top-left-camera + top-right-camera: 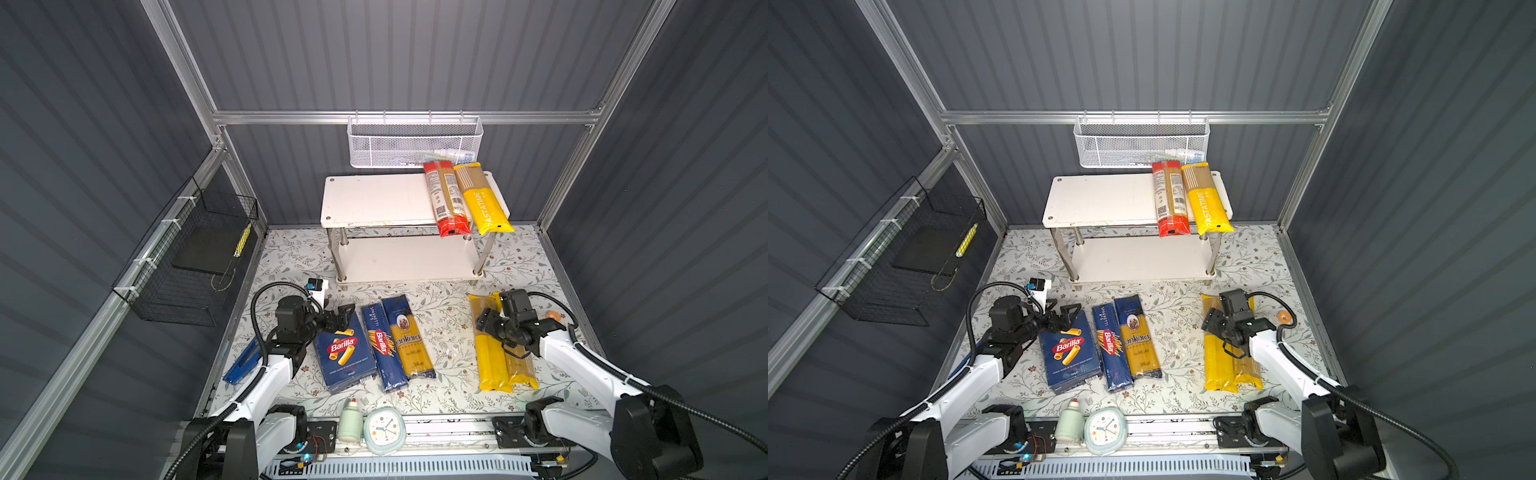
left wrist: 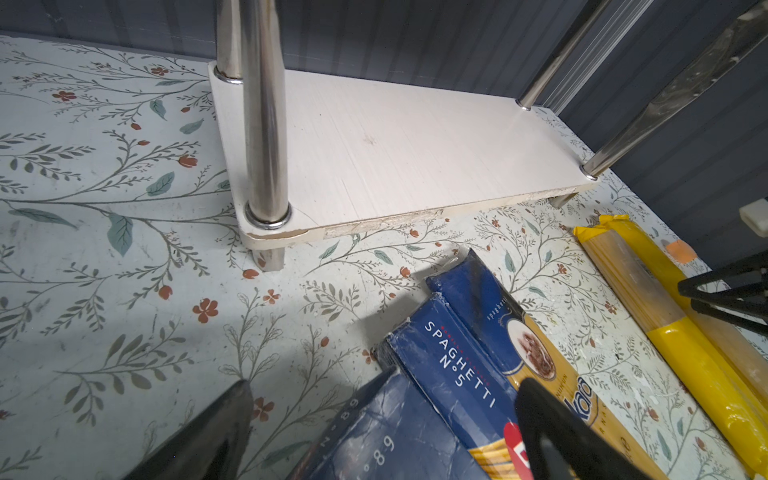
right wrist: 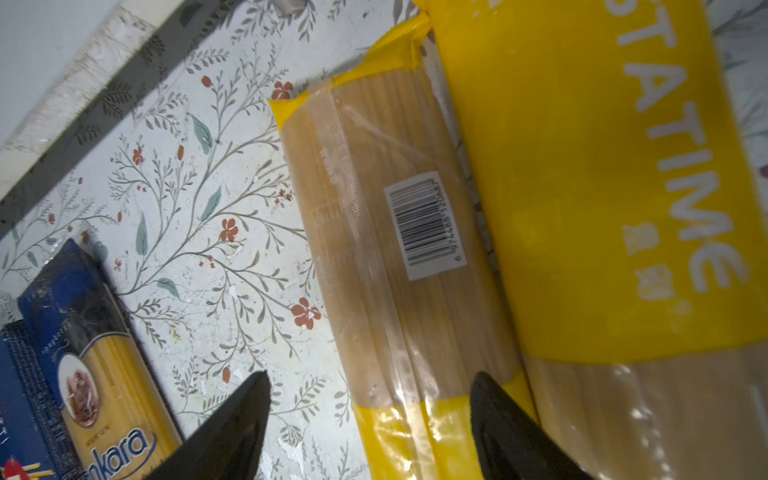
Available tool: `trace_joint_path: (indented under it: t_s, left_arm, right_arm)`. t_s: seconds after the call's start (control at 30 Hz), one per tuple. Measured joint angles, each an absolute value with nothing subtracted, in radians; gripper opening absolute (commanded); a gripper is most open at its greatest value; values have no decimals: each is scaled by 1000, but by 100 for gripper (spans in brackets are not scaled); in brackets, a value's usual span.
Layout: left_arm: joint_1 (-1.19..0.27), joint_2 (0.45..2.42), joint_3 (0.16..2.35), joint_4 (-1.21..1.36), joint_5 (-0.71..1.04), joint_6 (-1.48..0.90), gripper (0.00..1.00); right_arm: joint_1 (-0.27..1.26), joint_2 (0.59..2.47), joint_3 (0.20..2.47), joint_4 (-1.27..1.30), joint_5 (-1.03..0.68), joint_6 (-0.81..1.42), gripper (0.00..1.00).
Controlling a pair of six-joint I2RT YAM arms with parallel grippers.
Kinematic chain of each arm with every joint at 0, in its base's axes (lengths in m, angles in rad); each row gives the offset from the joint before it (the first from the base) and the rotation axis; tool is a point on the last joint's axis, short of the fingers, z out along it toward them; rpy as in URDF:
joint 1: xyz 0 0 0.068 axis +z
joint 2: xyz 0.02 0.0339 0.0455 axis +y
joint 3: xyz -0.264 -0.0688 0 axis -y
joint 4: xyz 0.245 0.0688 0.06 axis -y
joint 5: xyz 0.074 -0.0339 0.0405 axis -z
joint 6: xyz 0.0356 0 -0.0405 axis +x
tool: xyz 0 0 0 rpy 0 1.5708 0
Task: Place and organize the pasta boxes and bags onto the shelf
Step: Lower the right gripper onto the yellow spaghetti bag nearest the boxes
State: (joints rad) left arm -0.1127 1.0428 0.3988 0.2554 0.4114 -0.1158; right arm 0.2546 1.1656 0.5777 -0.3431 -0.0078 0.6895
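The white shelf (image 1: pixel 374 199) stands at the back, with a red bag (image 1: pixel 446 199) and a yellow bag (image 1: pixel 484 203) lying on its top board. On the table lie the wide Barilla box (image 1: pixel 343 353), the narrow spaghetti box (image 1: pixel 382 345) and the ankara bag (image 1: pixel 409 338). Two yellow bags (image 1: pixel 492 361) lie side by side at the right. My left gripper (image 2: pixel 385 384) is open over the wide box's (image 2: pixel 386 444) far end. My right gripper (image 3: pixel 372 374) is open, its jaws either side of the barcode bag (image 3: pixel 395 232), beside the other yellow bag (image 3: pixel 582 166).
A white mesh basket (image 1: pixel 415 141) hangs above the shelf. A black wire basket (image 1: pixel 187 257) is fixed to the left wall. A clock (image 1: pixel 384 430) and a small bottle (image 1: pixel 350 422) stand at the front edge. A blue object (image 1: pixel 243 361) lies at the left.
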Motion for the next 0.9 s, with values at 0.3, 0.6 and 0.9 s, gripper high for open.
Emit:
trace_joint_path:
  t_s: [0.3,0.6,0.9]
  left_arm:
    - [-113,1043,399,255,411,-116,99]
    - [-113,1043,399,255,408,-116,99]
    - [-113,1043,399,255,408,-116,99]
  right_arm:
    - [254,1190,558,-302,-60,693,73]
    - [266,1198,531,-250,-102,715,72]
    - [387,1260,548,-162,-113,781,71]
